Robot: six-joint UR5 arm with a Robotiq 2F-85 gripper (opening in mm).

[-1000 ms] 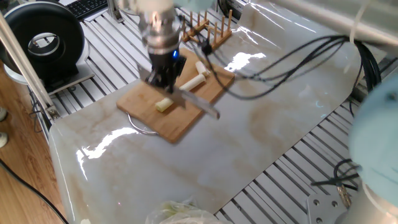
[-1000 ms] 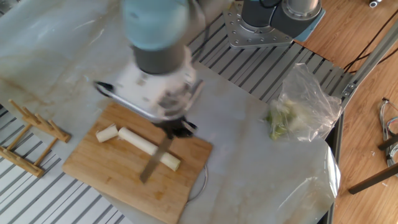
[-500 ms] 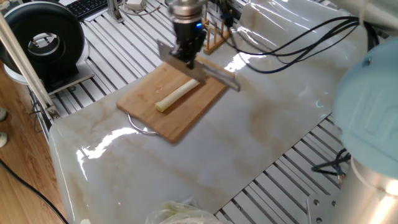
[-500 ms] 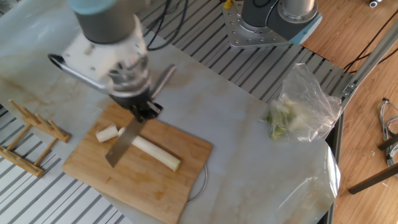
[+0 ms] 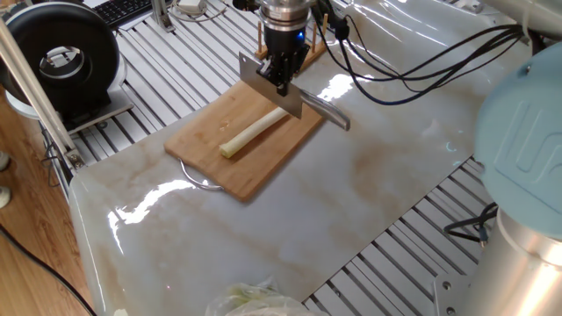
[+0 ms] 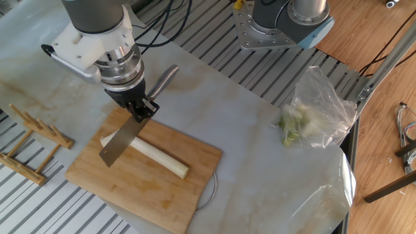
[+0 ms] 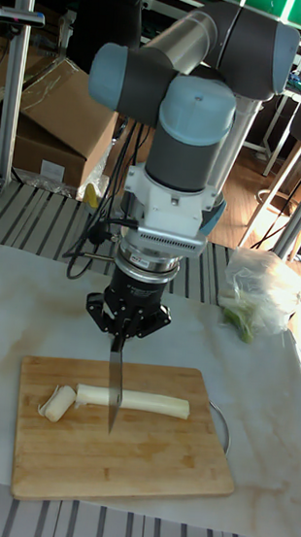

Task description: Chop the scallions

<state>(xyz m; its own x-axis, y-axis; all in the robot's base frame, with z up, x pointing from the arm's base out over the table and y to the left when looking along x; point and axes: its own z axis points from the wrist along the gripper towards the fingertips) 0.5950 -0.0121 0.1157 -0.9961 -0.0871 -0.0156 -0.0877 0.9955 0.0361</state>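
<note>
A long pale scallion stalk (image 7: 144, 402) lies on the wooden cutting board (image 7: 115, 451), with one short cut chunk (image 7: 59, 403) just past its left end. My gripper (image 7: 118, 339) is shut on a knife (image 7: 114, 387), whose blade points down and crosses the stalk near that end. I cannot tell whether the blade touches the stalk. In the other fixed view the gripper (image 6: 142, 110) holds the knife (image 6: 120, 140) slanted over the stalk (image 6: 159, 158). In one fixed view the gripper (image 5: 281, 77) and knife (image 5: 268, 88) stand at the far end of the stalk (image 5: 250, 134).
A clear plastic bag of leafy greens (image 6: 312, 114) lies on the marble sheet right of the board (image 6: 143, 179). A wooden rack (image 6: 29, 146) stands off the board's left end. A black round device (image 5: 57, 57) and the robot base (image 6: 286, 19) sit at the table's edges.
The gripper carried the knife along the stalk, from near its yellowish end to the end beside the cut chunk, toward the wooden rack. The stalk and chunk stayed put.
</note>
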